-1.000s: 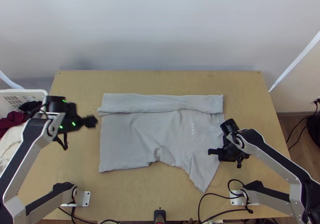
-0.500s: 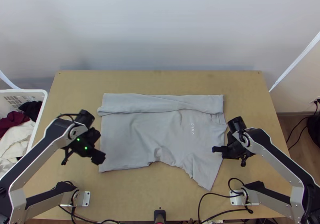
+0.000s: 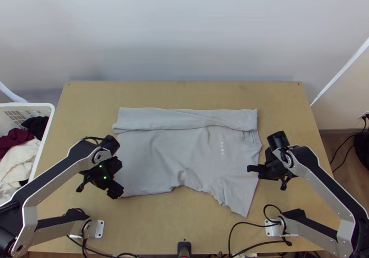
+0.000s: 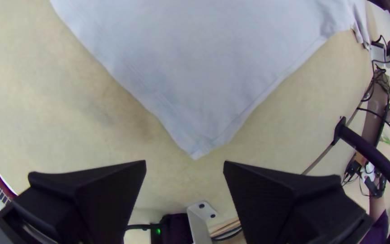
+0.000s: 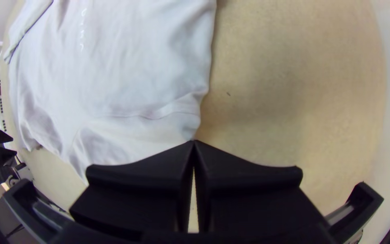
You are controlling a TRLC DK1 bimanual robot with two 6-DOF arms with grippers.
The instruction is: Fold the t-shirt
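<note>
Light wooden surface (image 3: pixel 152 223), t-shirt (image 3: pixel 175 152) spread across its middle. Collar end toward the right edge, hem end toward the left. Not yet a compact shape; looks part folded. Likely step in hand: take up the near side and carry it over toward the far edge.

Laundry basket (image 3: pixel 47 126) beside the surface's left edge, heaped with clothes (image 3: pixel 20 152); left arm wants room from its rim on the swing.

Folded strip (image 3: pixel 161 118) along the shirt's far side, fairly straight: a good line to lay the next fold against. Go gently, so as not to drag it.

Near sleeve (image 3: pixel 237 198) juts toward the near edge, creased where it joins the body; best tucked inward with the fold.

Left end effector (image 4: pixel 184 161) released, fingers wide apart, just beside the hem corner. Right end effector (image 5: pixel 194 141) clenched, tips together at the shirt's right side; cannot tell whether any cloth is nipped.

Hem corner (image 4: pixel 197 147) points between the left fingers. Come in low, catch all layers, then lift both ends together.

Black cable (image 3: pixel 229 237) loops near the right of the near edge; sleeve should clear it.
</note>
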